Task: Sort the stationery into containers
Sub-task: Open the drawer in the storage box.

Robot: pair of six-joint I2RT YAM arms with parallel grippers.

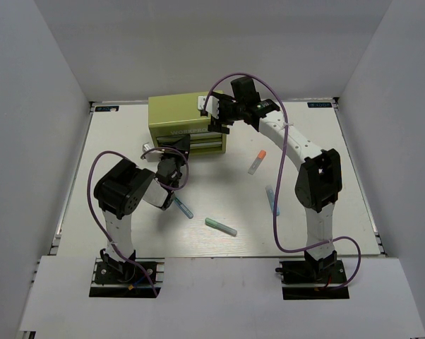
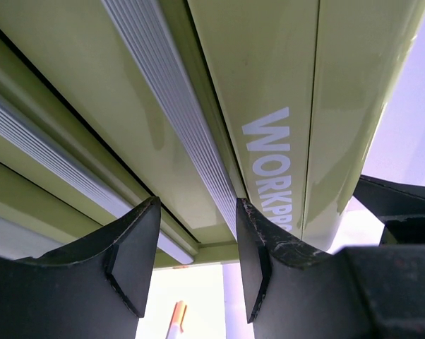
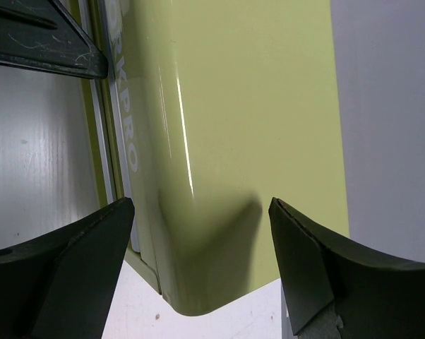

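Claws empty: left claw (image 2: pixel 198 205) half-spread at cabinet (image 1: pixel 174 113) front, right claw (image 3: pixel 200 205) wide, outstretched over its top.

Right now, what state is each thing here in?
Cabinet: upright, drawers look closed.
Left hand: partly open at drawer front, grip unclear.
Right hand: open, at cabinet's corner.
Orange-capped pen: lying loose.
Light blue pen: lying loose.
Mint pen: lying loose.
Thin blue pen: lying loose.

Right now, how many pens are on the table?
4: orange-capped pen right of cabinet; light blue pen by right arm; mint pen front centre; thin blue pen by left arm. Drawers may hide more.
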